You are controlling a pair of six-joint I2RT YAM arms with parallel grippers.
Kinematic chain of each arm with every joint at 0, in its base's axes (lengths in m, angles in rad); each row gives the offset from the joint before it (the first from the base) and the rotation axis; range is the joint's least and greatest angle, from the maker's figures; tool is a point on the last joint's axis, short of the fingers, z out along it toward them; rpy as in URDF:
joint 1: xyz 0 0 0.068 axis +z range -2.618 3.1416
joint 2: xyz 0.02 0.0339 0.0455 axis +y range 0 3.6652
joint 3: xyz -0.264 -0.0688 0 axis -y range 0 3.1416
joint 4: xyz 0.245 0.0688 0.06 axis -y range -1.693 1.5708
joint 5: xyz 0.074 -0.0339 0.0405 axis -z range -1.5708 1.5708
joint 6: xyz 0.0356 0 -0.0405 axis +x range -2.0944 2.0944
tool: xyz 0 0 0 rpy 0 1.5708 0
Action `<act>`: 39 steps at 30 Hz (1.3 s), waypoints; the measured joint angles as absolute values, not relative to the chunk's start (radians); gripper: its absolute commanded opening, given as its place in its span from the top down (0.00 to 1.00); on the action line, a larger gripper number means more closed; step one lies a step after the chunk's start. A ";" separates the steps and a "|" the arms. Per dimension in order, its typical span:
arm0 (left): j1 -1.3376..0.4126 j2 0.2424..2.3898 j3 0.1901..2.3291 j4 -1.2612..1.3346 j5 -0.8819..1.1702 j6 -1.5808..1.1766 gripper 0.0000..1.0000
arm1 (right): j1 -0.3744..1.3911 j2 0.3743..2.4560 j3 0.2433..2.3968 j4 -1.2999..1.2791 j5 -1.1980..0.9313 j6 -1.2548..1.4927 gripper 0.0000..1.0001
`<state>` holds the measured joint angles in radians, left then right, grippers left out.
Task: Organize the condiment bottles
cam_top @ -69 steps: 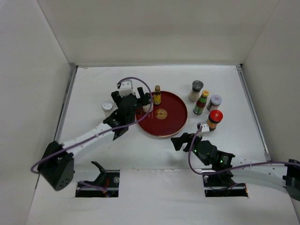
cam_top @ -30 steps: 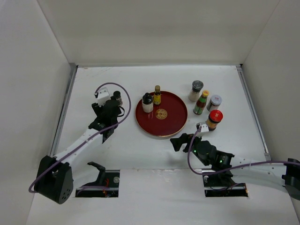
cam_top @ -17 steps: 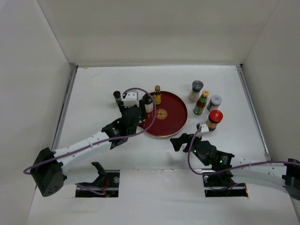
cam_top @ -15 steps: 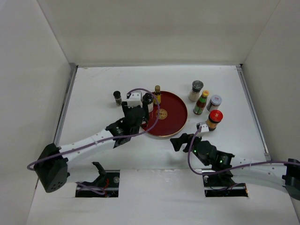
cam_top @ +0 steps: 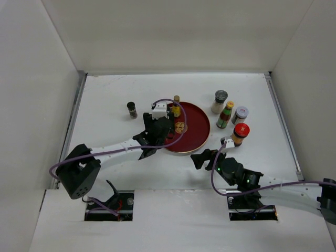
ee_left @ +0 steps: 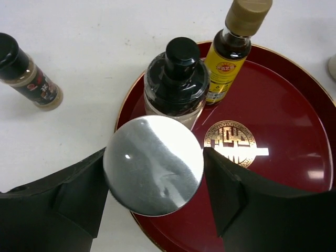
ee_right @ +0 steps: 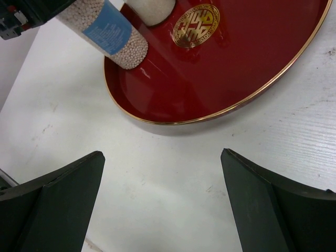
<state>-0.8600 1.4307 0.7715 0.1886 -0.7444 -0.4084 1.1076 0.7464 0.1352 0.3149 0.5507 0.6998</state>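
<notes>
My left hand point(ee_left: 155, 167) grips the silver-capped jar point(ee_right: 106, 31) by its lid, base apparently resting on the red tray's point(ee_left: 294, 121) left edge, just beside the black-capped bottle point(ee_left: 177, 79). My right hand point(ee_right: 161, 155) hovers wide open over the bench point(cam_top: 105, 94).

White table point(cam_top: 105, 89) is filling the bottom of a boxed-in bay, matte and lightly scuffed up close. Plain white back wall point(cam_top: 173, 31), left wall point(cam_top: 31, 94) and right wall point(cam_top: 310, 79) are closing it in on three sides. Grey metal strips point(cam_top: 74, 118) are running along both side edges of the table. Light is falling evenly, throwing only soft shadows
</notes>
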 measured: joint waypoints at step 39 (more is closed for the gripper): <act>-0.333 1.582 0.913 0.146 -0.537 -0.464 0.37 | 1.109 0.790 0.136 0.315 0.541 0.688 0.58</act>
<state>-0.3328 1.5822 0.9134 0.1459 -0.5373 -0.4641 1.1088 0.7898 0.1356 0.3153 0.5411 0.6880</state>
